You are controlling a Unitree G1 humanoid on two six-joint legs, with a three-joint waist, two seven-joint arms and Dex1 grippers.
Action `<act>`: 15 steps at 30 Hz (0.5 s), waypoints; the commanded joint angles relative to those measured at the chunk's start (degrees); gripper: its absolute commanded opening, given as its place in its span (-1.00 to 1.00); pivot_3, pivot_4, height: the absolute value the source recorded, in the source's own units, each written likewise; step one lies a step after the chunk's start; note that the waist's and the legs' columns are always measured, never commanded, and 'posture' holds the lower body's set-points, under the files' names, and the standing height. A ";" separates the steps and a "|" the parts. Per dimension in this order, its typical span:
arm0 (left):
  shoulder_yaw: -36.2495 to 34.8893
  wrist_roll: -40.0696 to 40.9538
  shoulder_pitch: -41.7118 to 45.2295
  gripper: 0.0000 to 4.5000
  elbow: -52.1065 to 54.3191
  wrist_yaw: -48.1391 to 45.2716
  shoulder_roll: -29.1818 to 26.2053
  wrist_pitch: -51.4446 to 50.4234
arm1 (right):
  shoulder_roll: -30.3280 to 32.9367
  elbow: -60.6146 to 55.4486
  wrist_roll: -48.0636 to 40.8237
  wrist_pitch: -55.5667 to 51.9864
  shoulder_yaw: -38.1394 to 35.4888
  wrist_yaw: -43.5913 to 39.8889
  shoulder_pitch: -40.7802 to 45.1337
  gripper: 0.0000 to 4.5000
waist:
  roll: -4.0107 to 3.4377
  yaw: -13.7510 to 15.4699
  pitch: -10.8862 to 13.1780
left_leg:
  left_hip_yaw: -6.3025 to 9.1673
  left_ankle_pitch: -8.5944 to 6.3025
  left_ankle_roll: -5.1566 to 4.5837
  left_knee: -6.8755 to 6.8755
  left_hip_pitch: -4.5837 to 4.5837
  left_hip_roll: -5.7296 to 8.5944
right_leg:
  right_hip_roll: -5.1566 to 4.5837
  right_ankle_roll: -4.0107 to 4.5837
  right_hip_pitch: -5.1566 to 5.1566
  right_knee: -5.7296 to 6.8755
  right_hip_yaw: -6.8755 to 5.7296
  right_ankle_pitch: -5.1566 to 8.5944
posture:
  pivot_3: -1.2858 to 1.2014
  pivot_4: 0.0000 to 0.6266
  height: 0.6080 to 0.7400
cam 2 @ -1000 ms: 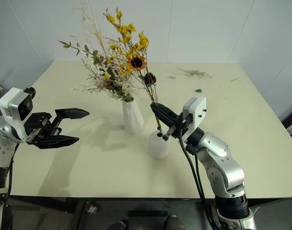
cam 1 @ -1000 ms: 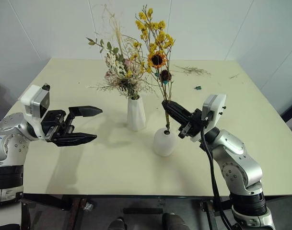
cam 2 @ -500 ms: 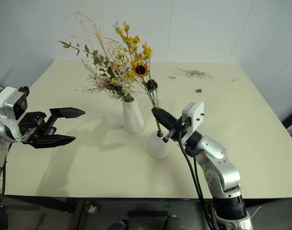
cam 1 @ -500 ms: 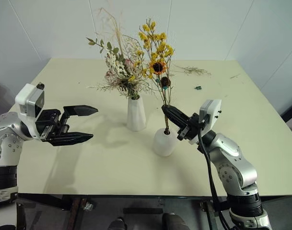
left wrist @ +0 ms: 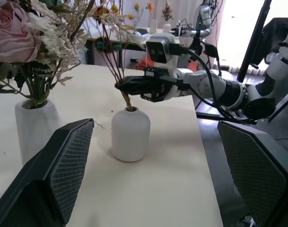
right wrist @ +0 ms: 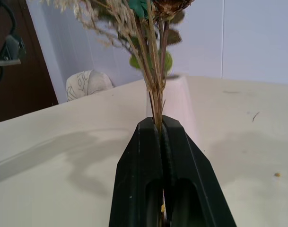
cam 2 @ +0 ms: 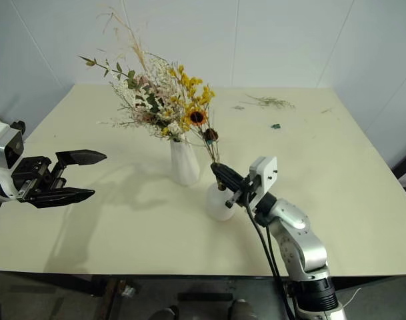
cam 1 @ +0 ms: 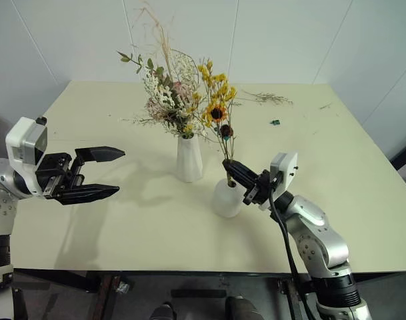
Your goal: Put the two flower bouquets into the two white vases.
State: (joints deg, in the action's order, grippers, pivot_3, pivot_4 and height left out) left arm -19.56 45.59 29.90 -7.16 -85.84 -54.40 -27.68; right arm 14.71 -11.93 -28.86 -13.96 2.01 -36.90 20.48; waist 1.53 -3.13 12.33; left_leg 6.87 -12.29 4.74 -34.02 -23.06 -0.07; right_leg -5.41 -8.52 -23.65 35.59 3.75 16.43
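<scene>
The right gripper (cam 1: 229, 167) is clenched on the yellow bouquet's (cam 1: 217, 115) stems, which enter the short dome vase (cam 1: 228, 198) directly below it. At the dome vase's ten o'clock, the tall cone vase (cam 1: 189, 159) holds the rose bouquet (cam 1: 166, 99). The left gripper (cam 1: 104, 173) hangs released over the tabletop (cam 1: 149, 227), well off at nine o'clock. No writing is legible.

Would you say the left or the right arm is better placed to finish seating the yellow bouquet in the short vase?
Right: the right gripper is shut on the yellow bouquet, stems entering the short vase; the left gripper hangs open, apart.
</scene>
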 commanded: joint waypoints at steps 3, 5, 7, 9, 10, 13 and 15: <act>-2.36 0.57 -0.32 1.00 0.75 0.12 -1.45 -0.52 | -0.75 0.15 0.64 2.59 -0.07 -1.45 -0.84 -0.98 | 0.00 0.01 0.00 | 0.00 0.00 0.00 0.00 0.00 0.00 | 0.00 0.00 0.00 0.01 0.00 0.00 | 0.03 -0.52 1.00; -2.72 0.78 -0.53 1.00 0.80 0.14 -1.55 -0.83 | -0.69 -0.13 0.65 2.71 -0.23 -1.71 -1.34 -0.98 | 0.00 -0.06 0.00 | 0.00 0.00 0.00 0.00 0.00 0.00 | 0.00 0.00 0.00 0.01 0.00 0.00 | 0.03 -0.52 1.00; -3.28 1.15 -0.61 1.00 0.77 0.15 -1.68 -1.30 | -0.45 -0.70 0.50 2.54 -0.54 -1.62 -2.03 -0.98 | 0.00 -0.07 0.00 | 0.00 0.00 0.00 0.00 0.00 0.00 | 0.01 0.00 0.00 0.01 0.00 0.00 | 0.03 -0.52 1.00; -3.93 1.76 -0.51 1.00 0.65 0.02 -1.78 -1.88 | -0.25 -1.11 0.48 2.50 -0.69 -1.62 -2.57 -0.98 | 0.00 -0.05 0.00 | 0.01 0.00 0.00 0.00 0.00 0.00 | 0.00 0.00 0.00 0.01 -0.01 0.00 | 0.03 -0.52 1.00; -4.21 1.84 -0.43 1.00 0.45 -0.09 -1.87 -2.02 | -0.17 -1.31 0.41 2.48 -0.81 -1.62 -2.82 -0.98 | 0.00 -0.05 0.00 | 0.00 0.00 0.00 0.00 0.00 0.00 | 0.00 0.00 0.00 0.01 -0.01 0.00 | 0.03 -0.52 1.00; -4.81 1.72 -0.53 1.00 0.02 -0.42 -2.15 -2.25 | 0.07 -1.86 0.15 2.18 -1.35 -1.30 -3.33 -0.98 | 0.00 -0.04 0.00 | 0.00 0.00 0.00 0.00 0.01 0.00 | 0.00 0.00 0.00 0.01 -0.01 0.00 | 0.03 -0.52 1.00; -4.96 1.73 -0.51 1.00 0.06 -0.34 -2.11 -2.31 | 0.19 -2.01 -0.04 1.99 -1.58 -1.16 -3.48 -0.98 | 0.00 -0.04 0.00 | 0.00 0.00 0.00 0.00 0.01 0.00 | 0.00 0.00 0.00 0.01 -0.01 0.00 | 0.03 -0.52 1.00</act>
State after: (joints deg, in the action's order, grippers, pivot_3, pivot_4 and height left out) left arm -22.54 46.47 29.06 -7.46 -85.90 -55.21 -29.97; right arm 14.56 -11.20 -28.13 -12.51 1.65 -38.01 17.13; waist 1.53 -3.17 12.33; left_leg 6.87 -12.29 4.74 -34.02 -23.06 -0.07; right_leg -5.41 -8.52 -23.66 35.60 3.75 16.43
